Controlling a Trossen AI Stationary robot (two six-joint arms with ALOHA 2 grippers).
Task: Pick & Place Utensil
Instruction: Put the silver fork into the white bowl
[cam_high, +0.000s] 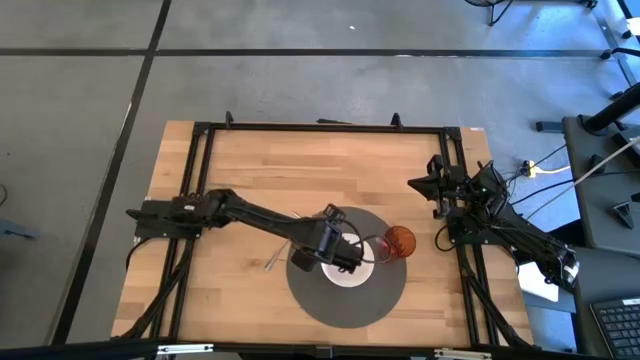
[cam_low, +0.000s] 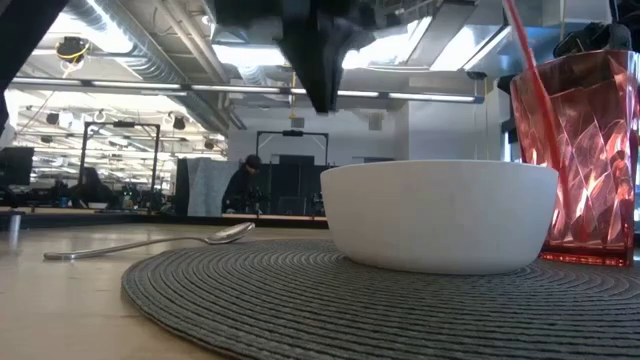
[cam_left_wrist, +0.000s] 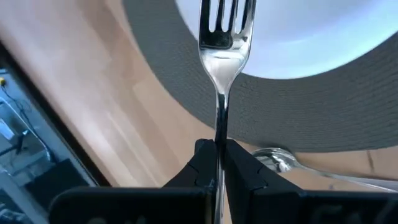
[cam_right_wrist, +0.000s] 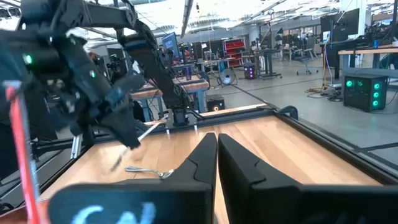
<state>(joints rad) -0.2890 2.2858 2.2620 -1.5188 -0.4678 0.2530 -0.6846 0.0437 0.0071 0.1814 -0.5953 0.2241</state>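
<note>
The left gripper (cam_left_wrist: 217, 155) hung over the white bowl (cam_high: 347, 270), jaws clamped on a fork (cam_left_wrist: 222, 50). A spoon (cam_low: 150, 243) lay beside the bowl. The right gripper (cam_right_wrist: 216, 155), far from it, had jaws closed and empty.

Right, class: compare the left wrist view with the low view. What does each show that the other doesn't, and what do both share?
Only the left wrist view shows the fork clamped in the left gripper, tines over the bowl. Only the low view shows the red cup with its straw and a person in the room behind. Both show the white bowl, the grey mat and the spoon.
</note>
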